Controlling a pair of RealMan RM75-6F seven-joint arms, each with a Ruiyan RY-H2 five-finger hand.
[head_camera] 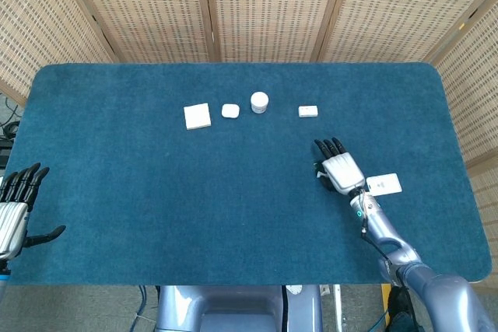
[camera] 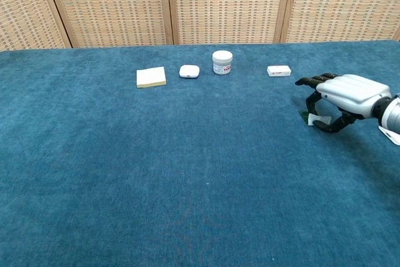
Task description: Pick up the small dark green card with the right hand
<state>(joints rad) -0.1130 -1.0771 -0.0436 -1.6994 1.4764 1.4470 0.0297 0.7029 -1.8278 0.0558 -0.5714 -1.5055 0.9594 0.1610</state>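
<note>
A blue cloth table (head_camera: 156,192) holds a row of four small white things: one notepad (head_camera: 197,116), one earbud case (head_camera: 230,110), one jar (head_camera: 259,102) and one box (head_camera: 308,111), their labels too small to read. At eight o'clock the left hand (head_camera: 14,206) is spread, holding nothing. At four o'clock the right hand (camera: 340,96) arches over the small green card (camera: 304,115), dark fingertips (camera: 310,108) curled around it; whether it is actually pinched cannot be told. One white card (head_camera: 384,184) lies just beside.

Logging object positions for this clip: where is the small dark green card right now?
On the table's right side, the small dark green card lies under the right hand, only an edge showing in the chest view.
</note>
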